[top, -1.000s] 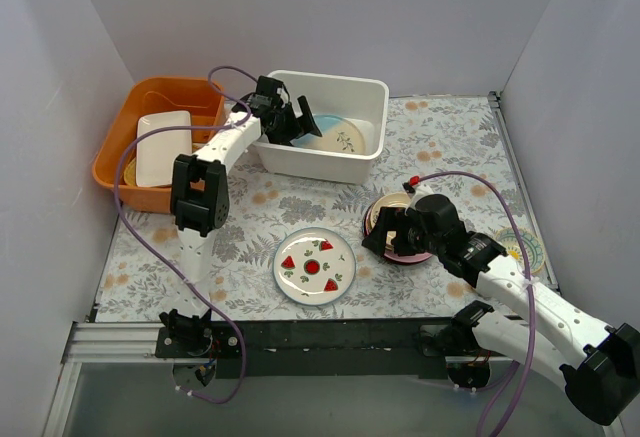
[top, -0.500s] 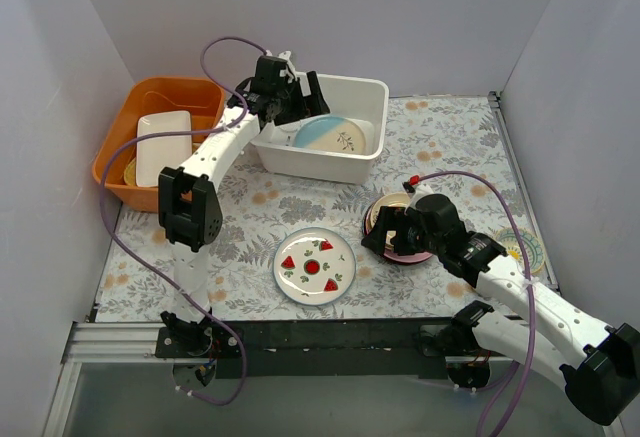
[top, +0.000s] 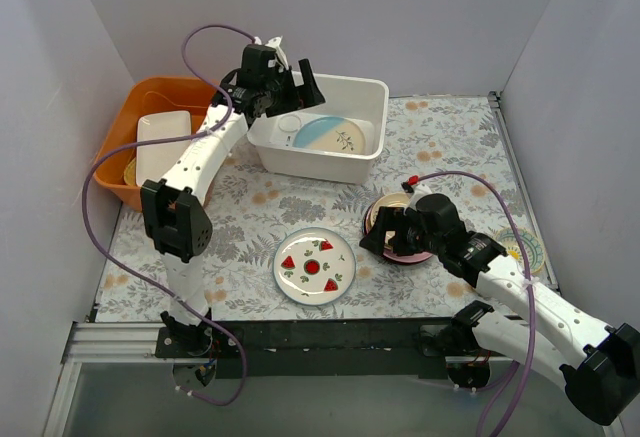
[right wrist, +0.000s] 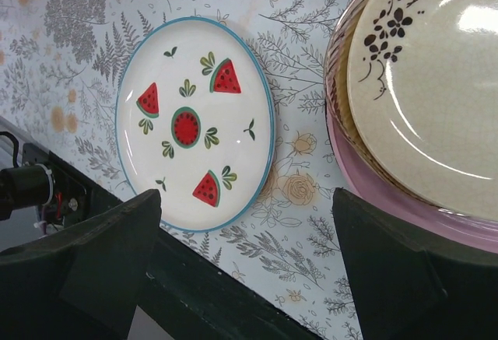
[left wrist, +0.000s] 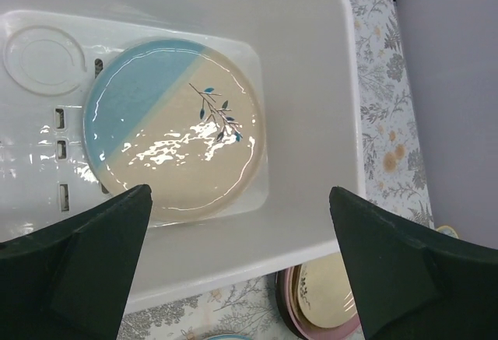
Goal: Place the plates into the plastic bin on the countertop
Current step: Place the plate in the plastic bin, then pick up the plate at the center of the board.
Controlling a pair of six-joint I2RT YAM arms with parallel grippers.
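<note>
Right gripper: jaws spread wide, nothing held between them, parked at the left edge of the plate stack; no shift is noted over the last second
- Stack, from the right wrist: a cream plate with dark flowers on top, a pink rim under it; the lower plates cannot be told apart
- Watermelon plate: flat on the countertop, just left of the stack, untouched

Plastic bin, farther back:
- Cream-and-blue plate is now seen lying flat on the slotted floor, right of the round mark
- A second ago this plate was half hidden by the left gripper low in the bin; the open gripper has since risen away

Left gripper: raised clear above the bin's left end, fingers wide apart, empty

Orange tub with a rectangular white dish, far left: undisturbed

Reading: one plate is judged delivered; the watermelon plate and the whole stack remain outside the bin. The left arm is freed for another fetch, and the right arm is best placed for the stack. A lift by the rim of the top plate is likely called for; slipping on glaze is the risk
</note>
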